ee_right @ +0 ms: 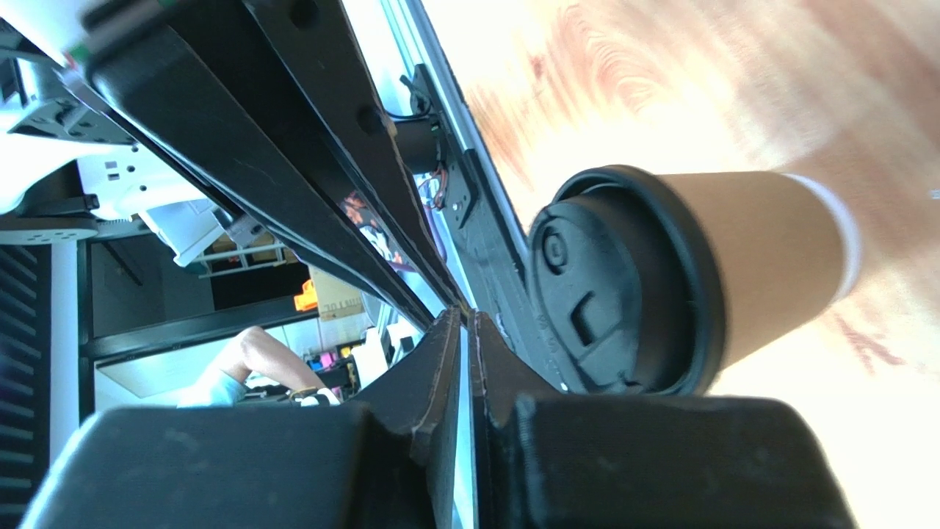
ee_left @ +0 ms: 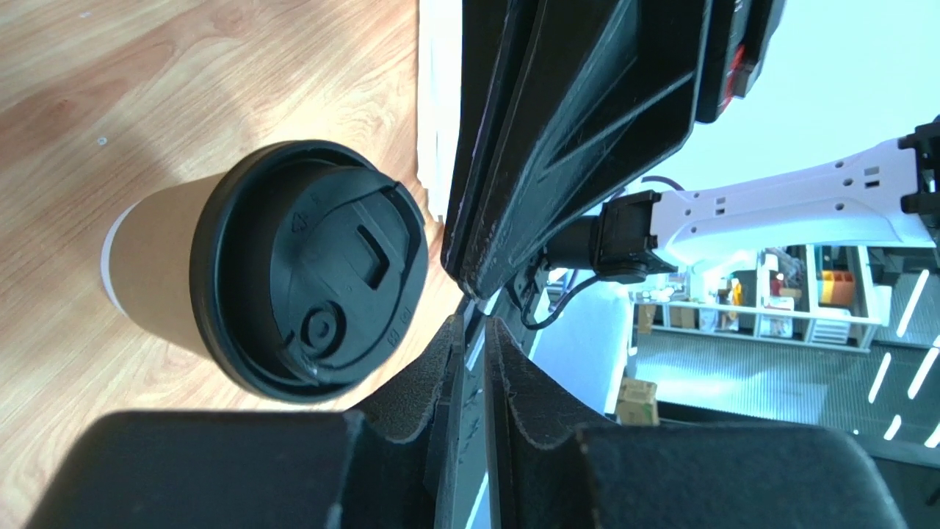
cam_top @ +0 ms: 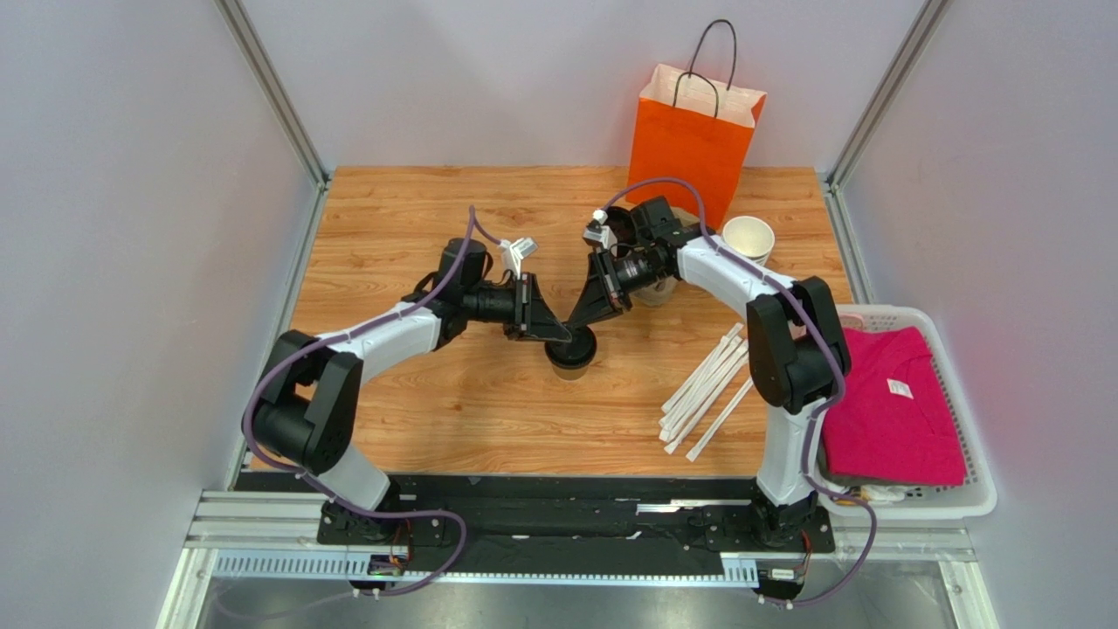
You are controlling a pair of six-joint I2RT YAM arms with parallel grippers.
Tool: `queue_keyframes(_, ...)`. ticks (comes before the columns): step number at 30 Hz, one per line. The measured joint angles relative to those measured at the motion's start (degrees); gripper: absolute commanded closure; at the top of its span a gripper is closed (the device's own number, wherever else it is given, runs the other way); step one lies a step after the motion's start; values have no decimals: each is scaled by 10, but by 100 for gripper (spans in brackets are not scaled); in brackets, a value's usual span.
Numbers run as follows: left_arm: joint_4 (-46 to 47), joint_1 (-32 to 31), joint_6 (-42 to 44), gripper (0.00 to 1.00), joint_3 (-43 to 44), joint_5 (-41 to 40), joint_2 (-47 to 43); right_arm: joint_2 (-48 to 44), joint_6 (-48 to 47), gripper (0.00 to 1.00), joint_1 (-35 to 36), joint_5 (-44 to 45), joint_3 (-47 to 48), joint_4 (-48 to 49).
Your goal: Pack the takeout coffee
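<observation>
Top external view places the takeout coffee [cam_top: 571, 351] upright and standing free near the middle of the bench [cam_top: 433, 419], with its black lid [ee_left: 309, 287] seated. Both arms converge on it: the left hand [cam_top: 549, 328] comes in from the cup's 10 o'clock and the right hand [cam_top: 584, 312] from its 1 o'clock, their tips close together over the lid's far side. The wrist views show each hand's fingers parted by no more than a slit, with nothing between them. The cup lies beside each hand, not inside it, and contact with the lid rim cannot be confirmed. An orange paper bag [cam_top: 696, 138] stands open at the cup's 1 o'clock, at the far edge and well apart. Assessment: the cup is judged light, with a thin paper wall that will buckle under a hard squeeze, and its fill cannot be seen. The lid looks press-fitted and could pop if lifted by it. Recommended hold: across the paper wall just below the lid rim, where it is stiffest, with moderate pressure and the cup kept upright.
</observation>
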Motion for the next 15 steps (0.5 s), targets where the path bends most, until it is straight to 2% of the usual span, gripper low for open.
queue_keyframes(9, 21, 1, -17, 87, -11, 2, 66, 52, -42, 97, -5, 17, 2, -30)
queue_keyframes(15, 35, 11, -17, 89, -10, 25, 80, 70, -43, 98, -11, -18, 1, -40)
